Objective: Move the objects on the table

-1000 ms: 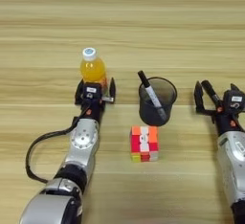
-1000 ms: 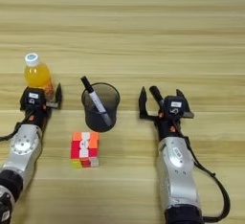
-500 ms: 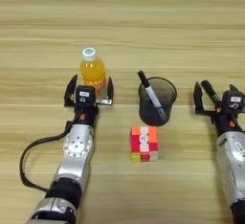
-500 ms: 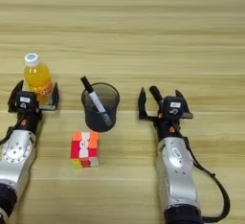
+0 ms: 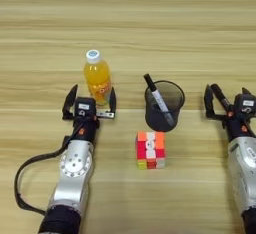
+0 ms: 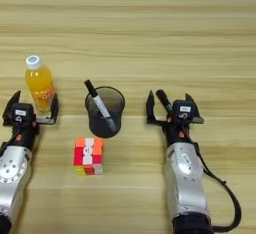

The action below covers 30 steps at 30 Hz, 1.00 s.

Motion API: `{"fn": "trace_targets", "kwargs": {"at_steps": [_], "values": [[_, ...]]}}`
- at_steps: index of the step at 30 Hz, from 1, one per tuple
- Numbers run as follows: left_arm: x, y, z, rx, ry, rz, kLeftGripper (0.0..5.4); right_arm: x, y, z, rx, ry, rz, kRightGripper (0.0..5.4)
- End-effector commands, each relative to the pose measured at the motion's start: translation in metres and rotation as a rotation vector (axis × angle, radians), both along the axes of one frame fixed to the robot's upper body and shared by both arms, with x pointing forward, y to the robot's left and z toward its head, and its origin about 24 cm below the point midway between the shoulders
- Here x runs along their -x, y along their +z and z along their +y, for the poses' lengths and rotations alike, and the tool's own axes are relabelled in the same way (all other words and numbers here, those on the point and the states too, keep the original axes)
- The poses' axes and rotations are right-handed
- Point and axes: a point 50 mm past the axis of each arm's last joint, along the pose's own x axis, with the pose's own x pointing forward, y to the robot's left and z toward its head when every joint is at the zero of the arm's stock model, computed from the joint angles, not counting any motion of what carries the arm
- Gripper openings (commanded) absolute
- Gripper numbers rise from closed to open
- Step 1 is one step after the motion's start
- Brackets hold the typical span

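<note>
A small orange-juice bottle [image 5: 97, 80] with a white cap stands upright on the table [image 5: 150, 18]. My left gripper [image 5: 90, 103] is open right in front of it, its fingers spread to either side of the bottle's base, and I see no contact. A black mesh pen cup [image 5: 165, 107] stands right of the bottle with one black marker [image 5: 158, 99] leaning in it. The multicoloured puzzle cube [image 5: 151, 150] lies in front of the cup. My right gripper [image 6: 172, 105] rests open to the right of the cup, holding nothing.
A black cable [image 5: 27, 178] loops on the table left of my left forearm. Another cable [image 6: 231, 205] curves beside my right forearm. Bare wood stretches across the far half of the table.
My left gripper's fingers have spread wider and the arm has shifted slightly left. The bottle, cup, cube and right arm have stayed put.
</note>
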Motion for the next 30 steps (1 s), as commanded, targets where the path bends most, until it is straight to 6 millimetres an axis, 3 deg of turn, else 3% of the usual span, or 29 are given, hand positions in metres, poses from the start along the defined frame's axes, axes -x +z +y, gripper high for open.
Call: {"fn": "trace_targets", "kwargs": {"at_steps": [1, 7, 18, 30], "values": [[0.006, 0.003, 0.003, -0.002, -0.019, 0.02, 5.39, -0.003, 0.002, -0.001, -0.004, -0.006, -0.008, 5.4], [0.01, 0.007, 0.009, -0.024, -0.045, 0.036, 5.39, -0.004, 0.001, -0.001, -0.003, -0.01, -0.009, 5.4], [0.017, 0.011, 0.04, -0.088, -0.034, 0.1, 5.39, -0.006, 0.001, -0.001, -0.005, -0.02, -0.009, 5.4], [0.018, 0.008, 0.052, -0.148, -0.009, 0.171, 5.39, -0.009, 0.002, -0.002, -0.002, -0.018, -0.015, 5.4]]}}
